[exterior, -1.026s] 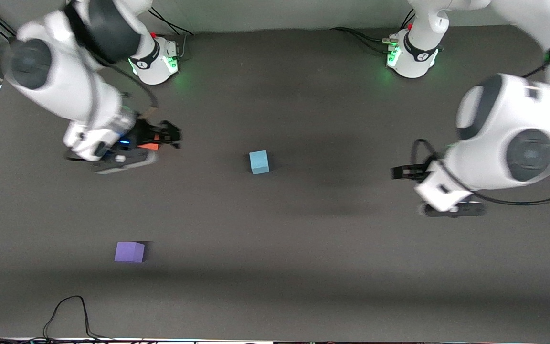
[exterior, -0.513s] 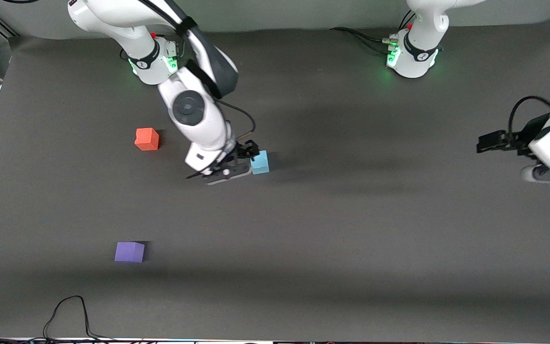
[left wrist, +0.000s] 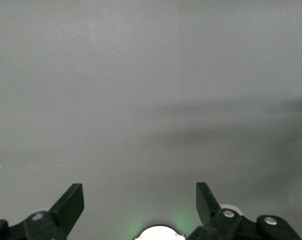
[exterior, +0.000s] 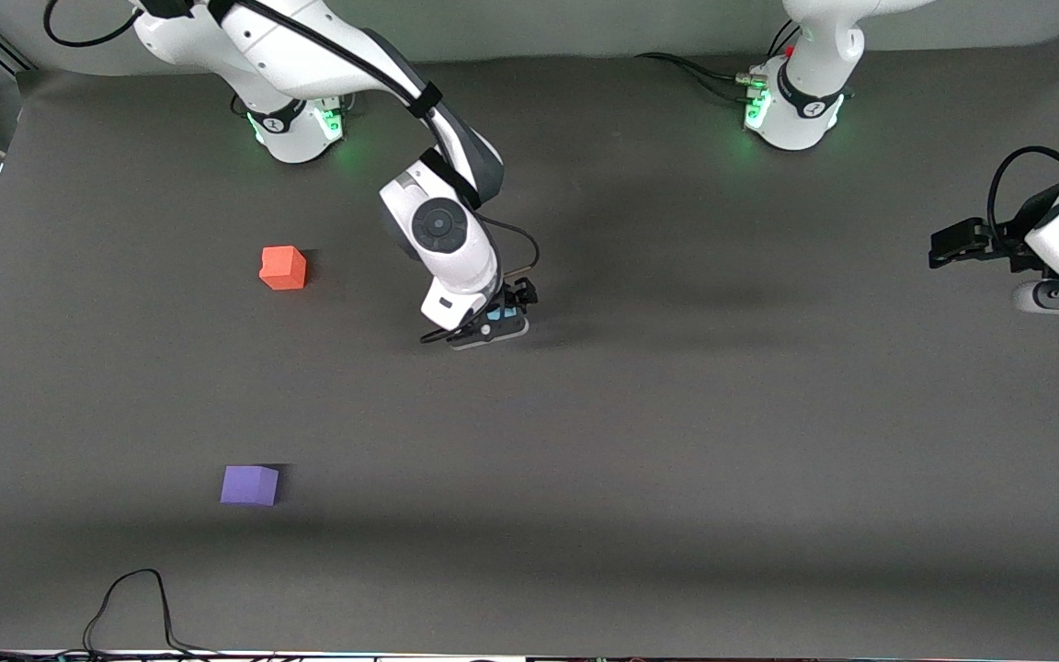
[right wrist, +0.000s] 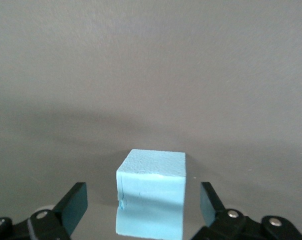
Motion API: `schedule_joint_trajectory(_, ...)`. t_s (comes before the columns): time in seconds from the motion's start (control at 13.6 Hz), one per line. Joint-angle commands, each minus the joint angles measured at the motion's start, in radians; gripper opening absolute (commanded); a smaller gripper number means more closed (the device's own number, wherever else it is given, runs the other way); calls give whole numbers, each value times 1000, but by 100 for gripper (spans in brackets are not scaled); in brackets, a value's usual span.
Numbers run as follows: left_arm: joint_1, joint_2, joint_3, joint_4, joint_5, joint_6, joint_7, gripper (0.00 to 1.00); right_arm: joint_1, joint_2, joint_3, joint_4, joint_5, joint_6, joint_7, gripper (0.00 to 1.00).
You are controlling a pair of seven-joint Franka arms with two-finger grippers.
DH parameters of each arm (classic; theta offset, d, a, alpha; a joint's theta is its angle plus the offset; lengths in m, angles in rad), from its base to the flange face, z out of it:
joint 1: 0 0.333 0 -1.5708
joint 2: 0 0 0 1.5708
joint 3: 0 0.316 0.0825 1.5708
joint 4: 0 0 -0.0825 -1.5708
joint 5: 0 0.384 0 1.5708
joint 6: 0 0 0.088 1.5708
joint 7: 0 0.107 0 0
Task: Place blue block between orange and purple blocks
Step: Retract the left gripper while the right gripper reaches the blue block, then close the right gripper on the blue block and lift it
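Observation:
The blue block [right wrist: 151, 192] sits on the dark table, mid-table; in the front view only a sliver of it [exterior: 495, 314] shows under my right gripper [exterior: 504, 313]. That gripper is open, with a finger on each side of the block and gaps on both sides. The orange block [exterior: 283, 268] sits toward the right arm's end. The purple block [exterior: 249, 485] lies nearer the front camera than the orange one. My left gripper [exterior: 948, 246] is open and empty over the left arm's end of the table.
A black cable [exterior: 130, 598] loops on the table at the edge nearest the front camera. The two arm bases [exterior: 295, 124] stand along the table's edge farthest from the camera. The left wrist view shows grey table [left wrist: 151, 100] and, at the bottom edge, a white piece of an arm base.
My right arm moved from the orange block to the blue block and now straddles it. The left arm drew back toward its end of the table.

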Motion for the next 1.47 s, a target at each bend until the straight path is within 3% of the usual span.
schedule_joint_trajectory(0.0,-194,-29,181,-2,13,4,14,100,18,20,-13,-7,-4,36,64,100)
schedule_joint_trajectory(0.22,-213,-33,197,7,13,-5,14,100,44,20,-36,-33,-6,36,73,100)
schedule_joint_trajectory(0.44,-210,-24,194,24,2,-4,16,100,47,20,-38,-39,-6,41,84,64)
schedule_joint_trajectory(0.66,-157,-19,150,27,-1,2,20,100,55,20,-38,-41,-6,49,107,49)
schedule_joint_trajectory(1.03,-163,-21,150,29,1,2,23,100,44,-63,-62,-50,-6,-27,122,47)
schedule_joint_trajectory(1.39,-166,-21,150,29,1,-1,23,100,44,-280,-279,-50,-6,-252,33,47)
